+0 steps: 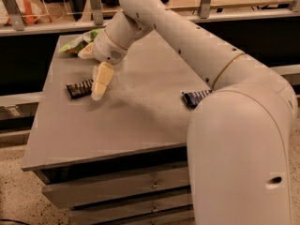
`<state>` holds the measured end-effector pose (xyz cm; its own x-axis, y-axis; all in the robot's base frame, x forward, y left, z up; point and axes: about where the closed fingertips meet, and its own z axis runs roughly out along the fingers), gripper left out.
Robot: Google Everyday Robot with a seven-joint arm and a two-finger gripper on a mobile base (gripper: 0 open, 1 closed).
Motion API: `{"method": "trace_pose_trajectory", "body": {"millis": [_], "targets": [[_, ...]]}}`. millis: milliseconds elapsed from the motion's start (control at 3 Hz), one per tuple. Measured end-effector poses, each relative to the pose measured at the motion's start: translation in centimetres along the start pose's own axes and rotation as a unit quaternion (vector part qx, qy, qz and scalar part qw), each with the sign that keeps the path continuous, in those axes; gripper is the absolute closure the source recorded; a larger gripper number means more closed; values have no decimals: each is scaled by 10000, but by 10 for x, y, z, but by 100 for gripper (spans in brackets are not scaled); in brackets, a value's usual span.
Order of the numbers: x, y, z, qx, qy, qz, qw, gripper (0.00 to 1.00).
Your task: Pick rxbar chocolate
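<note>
The rxbar chocolate [78, 89], a small flat bar in a black wrapper with whitish lettering, lies near the left edge of the grey table [140, 121]. My gripper [100, 84] hangs just right of the bar, its cream fingers [102, 79] pointing down, tips close to the bar's right end. It holds nothing that I can see. A similar bar in a dark blue wrapper [196, 97] lies at the right, partly behind my arm.
A green and white snack bag [79, 43] lies at the table's far left corner, behind the gripper. My large white arm [234, 125] fills the right foreground. Drawers [117, 191] sit under the tabletop. A railing runs behind the table.
</note>
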<state>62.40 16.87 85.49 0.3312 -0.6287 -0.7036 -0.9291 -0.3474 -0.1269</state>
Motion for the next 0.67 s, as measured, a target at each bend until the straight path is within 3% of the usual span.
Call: {"method": "trace_pose_trajectory", "body": {"millis": [667], "targets": [[11,2,9,47,192,104,9998,0]]}}
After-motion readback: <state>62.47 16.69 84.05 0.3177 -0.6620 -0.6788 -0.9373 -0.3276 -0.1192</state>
